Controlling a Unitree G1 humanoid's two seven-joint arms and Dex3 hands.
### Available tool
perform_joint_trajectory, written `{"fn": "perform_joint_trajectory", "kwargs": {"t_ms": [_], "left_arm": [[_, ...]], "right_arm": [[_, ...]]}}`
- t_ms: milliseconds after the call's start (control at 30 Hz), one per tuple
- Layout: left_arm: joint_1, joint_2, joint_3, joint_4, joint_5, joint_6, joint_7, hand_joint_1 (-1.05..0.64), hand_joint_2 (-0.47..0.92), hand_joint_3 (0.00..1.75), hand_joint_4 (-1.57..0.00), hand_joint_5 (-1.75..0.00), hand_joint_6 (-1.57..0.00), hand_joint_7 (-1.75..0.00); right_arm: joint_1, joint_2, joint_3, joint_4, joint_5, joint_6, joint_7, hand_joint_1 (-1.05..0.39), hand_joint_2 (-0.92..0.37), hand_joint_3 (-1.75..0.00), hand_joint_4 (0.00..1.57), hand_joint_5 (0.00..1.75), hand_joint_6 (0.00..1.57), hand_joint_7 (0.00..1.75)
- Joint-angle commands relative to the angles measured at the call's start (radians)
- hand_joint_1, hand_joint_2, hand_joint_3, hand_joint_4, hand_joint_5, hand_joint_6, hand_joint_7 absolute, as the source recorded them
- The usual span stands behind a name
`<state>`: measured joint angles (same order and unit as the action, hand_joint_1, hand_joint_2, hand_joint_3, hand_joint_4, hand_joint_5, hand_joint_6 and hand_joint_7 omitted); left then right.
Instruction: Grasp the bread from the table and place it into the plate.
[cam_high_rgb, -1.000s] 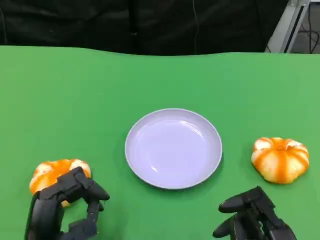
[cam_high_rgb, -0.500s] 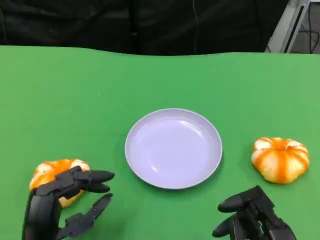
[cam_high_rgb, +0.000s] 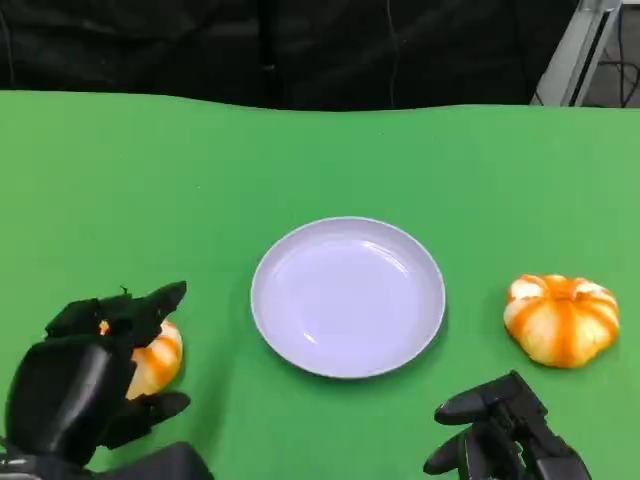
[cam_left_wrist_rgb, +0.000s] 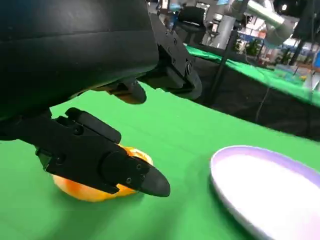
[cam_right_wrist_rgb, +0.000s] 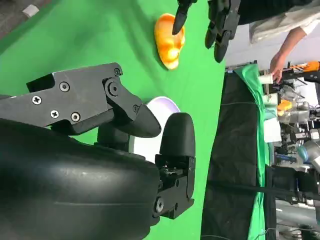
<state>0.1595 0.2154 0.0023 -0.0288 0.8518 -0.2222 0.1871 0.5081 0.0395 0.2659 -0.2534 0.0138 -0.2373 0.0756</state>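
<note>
While the left hand (cam_high_rgb: 85, 385) hovers over one bread (cam_high_rgb: 155, 358) at the green counter's (cam_high_rgb: 320, 160) near left, fingers spread wide around it (contact unclear), the right hand (cam_high_rgb: 500, 435) rests apart, holding nothing. Another bread (cam_high_rgb: 561, 320) lies right of the empty plate (cam_high_rgb: 347, 297).

Two bread rolls, orange with pale stripes: one at the robot's left (cam_high_rgb: 158, 358), partly behind the left hand (cam_high_rgb: 75, 385), and one at the robot's right (cam_high_rgb: 561, 318). One plate (cam_high_rgb: 347, 297), pale lavender and round, between the two rolls. One desk (cam_high_rgb: 320, 160) with a green cover, carrying all three items. Two black hands: the left hand at the left roll, and the right hand (cam_high_rgb: 500, 435) near the desk's front edge. One person's hand (cam_right_wrist_rgb: 276, 61) beside the desk in the right wrist view.
</note>
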Motion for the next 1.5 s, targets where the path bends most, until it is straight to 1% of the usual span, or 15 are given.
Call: {"fn": "perform_joint_trajectory", "kwargs": {"t_ms": [33, 200, 333, 433, 700, 867, 900, 933, 967, 1000, 1033, 1067, 1233, 1433, 1500], "left_arm": [[-0.008, 0.057, -0.048, -0.077, 0.134, 0.17, -0.089, -0.55, 0.92, 0.09, -0.13, -0.29, -0.31, 0.0], [-0.064, 0.079, -0.117, -0.097, 0.242, 0.371, -0.277, -0.55, 0.92, 0.09, -0.11, -0.25, -0.27, 0.0], [-0.101, 0.097, -0.154, -0.066, 0.24, 0.431, -0.33, -0.53, 0.92, 0.07, -0.13, -0.23, -0.26, 0.0], [-0.158, 0.103, -0.189, 0.019, 0.242, 0.476, -0.368, -0.53, 0.92, 0.07, -0.13, -0.22, -0.26, 0.0], [-0.283, 0.111, -0.253, 0.248, 0.18, 0.5, -0.325, -0.52, 0.92, 0.07, -0.19, -0.24, -0.3, -0.02], [-0.315, 0.115, -0.249, 0.346, 0.072, 0.425, -0.239, -0.41, 0.92, 0.13, -0.41, -0.39, -0.52, -0.1], [-0.304, 0.121, -0.238, 0.353, 0.034, 0.359, -0.176, -0.37, 0.92, 0.18, -0.62, -0.79, -0.78, -0.24], [-0.292, 0.127, -0.23, 0.359, 0.002, 0.295, -0.114, -0.33, 0.92, 0.24, -0.68, -1.25, -0.87, -0.51], [-0.283, 0.131, -0.222, 0.368, -0.027, 0.237, -0.054, -0.31, 0.89, 0.35, -0.77, -1.49, -0.85, -0.86], [-0.274, 0.135, -0.221, 0.373, -0.041, 0.189, 0.008, -0.31, 0.79, 0.67, -0.85, -1.64, -0.78, -1.31], [-0.27, 0.139, -0.223, 0.38, -0.05, 0.158, 0.049, -0.31, 0.75, 0.83, -0.87, -1.69, -0.73, -1.52], [-0.269, 0.144, -0.227, 0.388, -0.057, 0.139, 0.077, -0.31, 0.71, 0.93, -0.88, -1.72, -0.7, -1.65], [-0.252, 0.161, -0.232, 0.377, -0.057, 0.052, 0.213, -0.24, 0.62, 1.05, -0.79, -1.75, -0.6, -1.74], [-0.248, 0.166, -0.241, 0.363, -0.046, -0.053, 0.358, -0.21, 0.55, 1.12, -0.79, -1.75, -0.59, -1.75], [-0.264, 0.167, -0.25, 0.389, -0.039, -0.098, 0.412, -0.2, 0.5, 1.21, -0.81, -1.75, -0.6, -1.75]], "right_arm": [[0.004, -0.004, -0.002, -0.006, 0.004, 0.0, -0.003, -0.26, -0.92, -0.99, 0.2, 1.75, 0.09, 1.75], [0.007, -0.004, -0.001, -0.009, -0.001, 0.0, -0.007, -0.26, -0.92, -0.99, 0.2, 1.75, 0.09, 1.75], [0.008, -0.002, 0.001, -0.011, 0.002, 0.004, -0.009, -0.26, -0.92, -0.99, 0.2, 1.75, 0.09, 1.75], [0.009, -0.002, 0.001, -0.012, 0.0, 0.004, -0.012, -0.26, -0.92, -0.98, 0.2, 1.75, 0.09, 1.75], [0.009, -0.006, 0.004, -0.015, -0.011, 0.002, -0.015, -0.25, -0.92, -0.99, 0.2, 1.75, 0.09, 1.75], [0.011, -0.004, 0.005, -0.016, 0.002, 0.002, -0.012, -0.25, -0.92, -0.98, 0.19, 1.75, 0.08, 1.75], [0.013, -0.005, 0.005, -0.016, 0.002, 0.001, -0.011, -0.25, -0.92, -0.98, 0.19, 1.75, 0.08, 1.75], [0.015, -0.006, 0.006, -0.017, 0.001, 0.0, -0.011, -0.25, -0.92, -0.98, 0.19, 1.75, 0.08, 1.75], [0.016, -0.007, 0.006, -0.018, 0.001, 0.0, -0.011, -0.25, -0.92, -0.98, 0.19, 1.75, 0.08, 1.75], [0.017, -0.006, 0.007, -0.019, 0.001, 0.002, -0.012, -0.25, -0.92, -0.98, 0.19, 1.75, 0.08, 1.75], [0.018, -0.006, 0.007, -0.02, 0.002, 0.003, -0.012, -0.25, -0.92, -0.98, 0.19, 1.75, 0.08, 1.75], [0.018, -0.006, 0.007, -0.021, 0.002, 0.005, -0.013, -0.26, -0.92, -0.97, 0.19, 1.75, 0.08, 1.75], [0.014, -0.005, 0.008, -0.016, 0.004, 0.003, -0.014, -0.26, -0.92, -0.97, 0.19, 1.75, 0.08, 1.75], [0.011, -0.007, 0.006, -0.013, -0.001, 0.005, -0.015, -0.26, -0.92, -0.98, 0.19, 1.75, 0.08, 1.75], [0.009, -0.009, 0.006, -0.011, -0.003, 0.003, -0.015, -0.26, -0.92, -0.98, 0.19, 1.75, 0.08, 1.75]]}}
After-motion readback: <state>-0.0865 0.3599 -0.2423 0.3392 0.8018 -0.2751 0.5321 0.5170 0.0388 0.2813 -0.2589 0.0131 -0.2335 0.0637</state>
